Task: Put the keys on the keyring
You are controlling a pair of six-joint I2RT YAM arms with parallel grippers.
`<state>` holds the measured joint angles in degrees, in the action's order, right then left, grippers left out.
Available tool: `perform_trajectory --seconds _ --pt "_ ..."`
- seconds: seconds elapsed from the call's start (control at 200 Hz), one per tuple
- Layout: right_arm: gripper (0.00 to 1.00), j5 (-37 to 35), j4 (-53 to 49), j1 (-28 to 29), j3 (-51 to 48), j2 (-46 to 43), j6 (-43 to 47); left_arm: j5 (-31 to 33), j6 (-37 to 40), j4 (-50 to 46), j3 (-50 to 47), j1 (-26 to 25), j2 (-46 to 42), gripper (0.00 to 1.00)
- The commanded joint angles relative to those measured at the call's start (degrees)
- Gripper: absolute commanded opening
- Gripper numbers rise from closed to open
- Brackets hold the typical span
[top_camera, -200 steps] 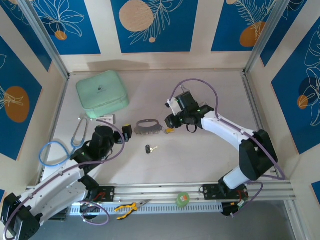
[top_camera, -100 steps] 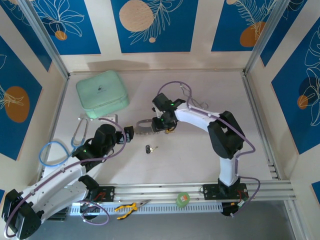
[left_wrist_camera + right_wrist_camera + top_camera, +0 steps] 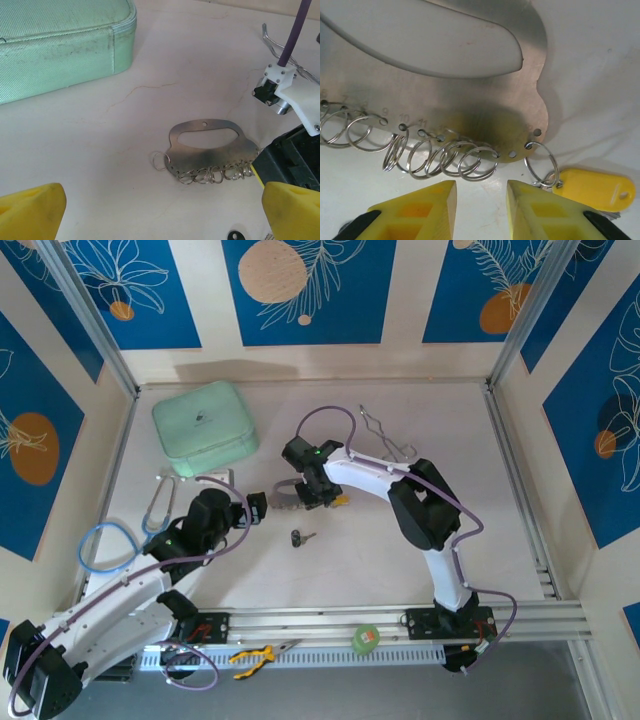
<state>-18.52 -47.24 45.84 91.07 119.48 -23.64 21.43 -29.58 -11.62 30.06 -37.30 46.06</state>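
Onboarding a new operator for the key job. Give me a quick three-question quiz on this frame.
1. True or false: the black-headed key lies on the table, off the keyring.
2. The yellow-headed key hangs from: A the end ring; B a middle ring; C no ring.
3. Fill in: the left gripper jaws stand ___.
Key: 1 true; 2 A; 3 open.

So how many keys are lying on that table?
2. The black-headed key lies alone mid-table; the yellow-headed key sits just off one end of the metal keyring plate. Others may be hidden.
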Motion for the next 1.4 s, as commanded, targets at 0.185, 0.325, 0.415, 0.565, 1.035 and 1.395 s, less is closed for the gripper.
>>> perform_trajectory --seconds 0.185,0.325,0.415,0.565,1.035,1.395 --pt "0.34 2.68 -1.32 -0.49 3.36 2.4 -0.23 0.53 -0.45 -0.13 0.62 0.6 -0.8 1.0" --pt "0.35 2.99 -1.52 -0.55 4.14 3.28 -0.27 0.46 -0.47 0.02 0.52 0.65 -0.74 1.0" --pt "0.34 2.63 -1.76 -0.58 4.35 3.83 -0.09 0.39 -0.46 0.21 0.37 0.71 -0.93 1.0" --pt "0.33 2.6 -2.27 -0.58 4.9 4.79 -0.09 0.37 -0.44 0.29 0.18 0.71 -1.13 1.0" --pt "0.23 -3.65 -6.04 0.91 7.89 6.95 0.34 0.38 -0.5 0.31 -0.11 1.14 -1.85 1.0" --pt "0.04 -7.31 -7.69 1.59 9.04 6.5 0.69 0.35 -0.59 0.41 -0.22 1.19 -1.88 1.0"
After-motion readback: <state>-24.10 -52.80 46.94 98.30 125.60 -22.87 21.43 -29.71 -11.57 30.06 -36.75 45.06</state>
